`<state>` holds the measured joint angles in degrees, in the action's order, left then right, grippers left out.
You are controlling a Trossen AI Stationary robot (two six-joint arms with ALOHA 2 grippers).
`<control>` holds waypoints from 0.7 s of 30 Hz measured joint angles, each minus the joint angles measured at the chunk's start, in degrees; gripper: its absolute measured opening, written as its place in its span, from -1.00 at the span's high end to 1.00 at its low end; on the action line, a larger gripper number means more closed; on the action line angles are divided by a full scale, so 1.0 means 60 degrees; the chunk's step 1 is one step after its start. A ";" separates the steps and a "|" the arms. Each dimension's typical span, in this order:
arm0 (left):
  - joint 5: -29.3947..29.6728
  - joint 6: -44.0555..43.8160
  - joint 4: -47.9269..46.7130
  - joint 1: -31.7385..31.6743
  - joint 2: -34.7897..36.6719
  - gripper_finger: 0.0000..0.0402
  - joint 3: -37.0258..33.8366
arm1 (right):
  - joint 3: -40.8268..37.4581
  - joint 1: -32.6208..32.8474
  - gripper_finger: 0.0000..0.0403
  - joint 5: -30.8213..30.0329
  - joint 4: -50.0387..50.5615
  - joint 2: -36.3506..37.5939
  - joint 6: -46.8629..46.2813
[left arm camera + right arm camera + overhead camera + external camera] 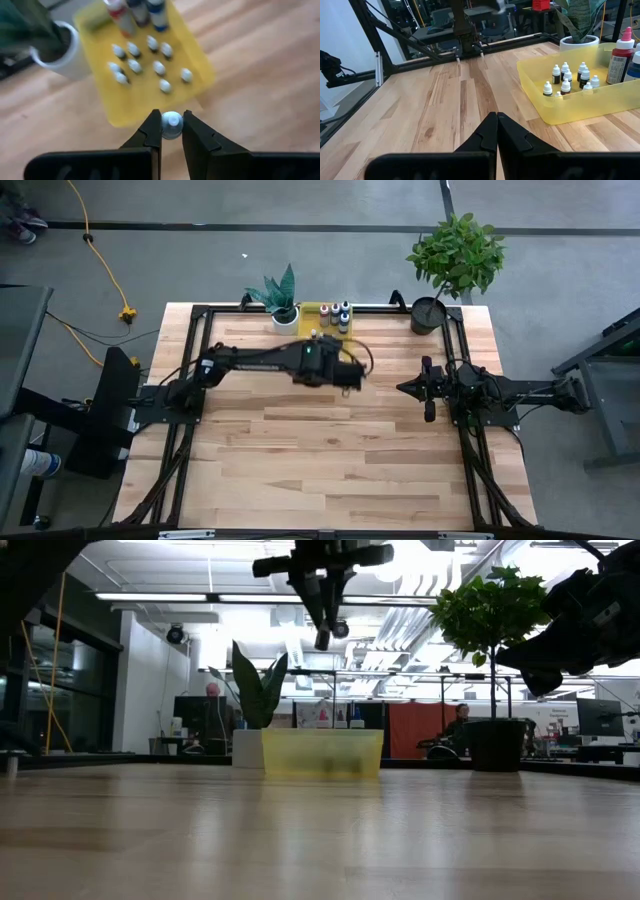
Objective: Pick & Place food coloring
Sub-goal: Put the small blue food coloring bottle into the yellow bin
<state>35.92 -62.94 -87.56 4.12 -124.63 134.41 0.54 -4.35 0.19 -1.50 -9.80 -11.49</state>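
Spanning both arms, pale wood-plank table (pixel 330 450) on grey floor, open office room behind. Left hand (pixel 172 131) raised over the table, pinching one small white-capped food coloring bottle (pixel 172 125); just beyond it the translucent yellow rectangular tray (pixel 145 100) with the other bottles. Bare planks all around below. Right hand (pixel 497 131) closed, empty, well apart toward the table's right side.

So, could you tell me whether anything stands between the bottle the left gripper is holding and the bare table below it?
Nothing visible does. The left gripper holds a small white-capped bottle above bare wood just past the yellow tray, and no object lies beneath it.
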 joint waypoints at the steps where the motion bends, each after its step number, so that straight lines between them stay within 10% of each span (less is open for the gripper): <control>1: 0.0065 0.0147 -0.0035 -0.0166 0.0028 0.82 -0.0005 | -0.0004 -0.0001 1.00 0.0000 0.0000 0.0004 -0.0004; 9: 0.0506 0.1229 0.0752 -0.0924 0.1227 0.82 -0.1485 | 0.0000 -0.0002 1.00 0.0000 0.0000 0.0004 -0.0004; 21: -0.2193 0.4971 0.8629 -0.1841 0.4463 0.82 -0.9414 | -0.0001 -0.0001 1.00 -0.0001 -0.0001 0.0004 -0.0002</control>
<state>22.76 -33.11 -35.78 -6.93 -97.85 77.93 0.53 -4.35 0.18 -1.50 -9.78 -11.50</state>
